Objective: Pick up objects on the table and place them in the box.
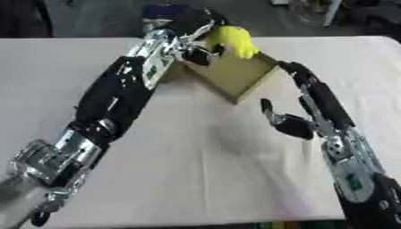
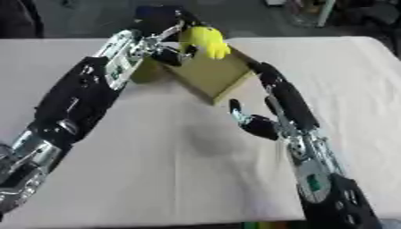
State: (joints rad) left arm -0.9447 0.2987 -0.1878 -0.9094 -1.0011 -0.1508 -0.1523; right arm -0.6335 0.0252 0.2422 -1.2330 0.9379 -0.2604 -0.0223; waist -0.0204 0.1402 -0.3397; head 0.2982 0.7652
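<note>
A shallow cardboard box (image 1: 235,76) lies askew at the far middle of the table. Just above its far corner is a yellow soft-looking object (image 1: 232,41), with my left hand (image 1: 194,24) curled round it from the left; the left arm stretches diagonally from the lower left corner. My right hand (image 1: 315,102) is open at the box's right side. Its straight fingers (image 1: 294,71) point toward the box's far right corner and the thumb (image 1: 267,108) points up, apart from the box. The box's left part is hidden behind my left arm.
A white cloth (image 1: 211,170) covers the table. Its far edge runs behind the box, with dark floor and a blue thing (image 1: 160,10) beyond. The front edge of the table is near the picture's bottom.
</note>
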